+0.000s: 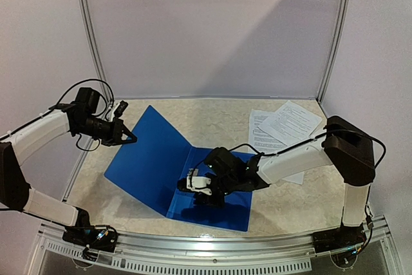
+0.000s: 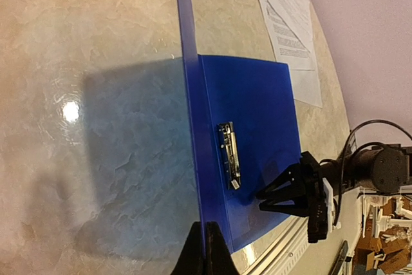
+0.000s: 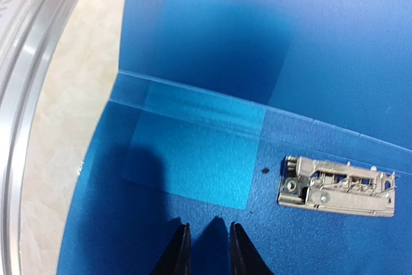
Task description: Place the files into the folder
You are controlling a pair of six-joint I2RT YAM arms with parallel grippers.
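Observation:
The blue folder (image 1: 154, 159) lies open, its back panel flat on the table and its front cover tilted up to the left. My left gripper (image 1: 132, 137) is shut on the cover's far edge (image 2: 193, 94), seen edge-on in the left wrist view between my closed fingertips (image 2: 206, 230). My right gripper (image 1: 188, 183) hovers low over the folder's back panel (image 3: 193, 159), jaws slightly apart with nothing between them (image 3: 208, 228). The metal clip (image 3: 338, 185) sits just behind and left of the right gripper, by the spine. The files (image 1: 286, 127), white printed sheets, lie on the table at the back right, beside the folder.
An aluminium rail (image 1: 212, 249) runs along the table's near edge, close to the folder's front corner. Pale walls and metal frame posts (image 1: 90, 37) enclose the table at the back and sides. The right arm (image 1: 296, 159) reaches across, partly over the files.

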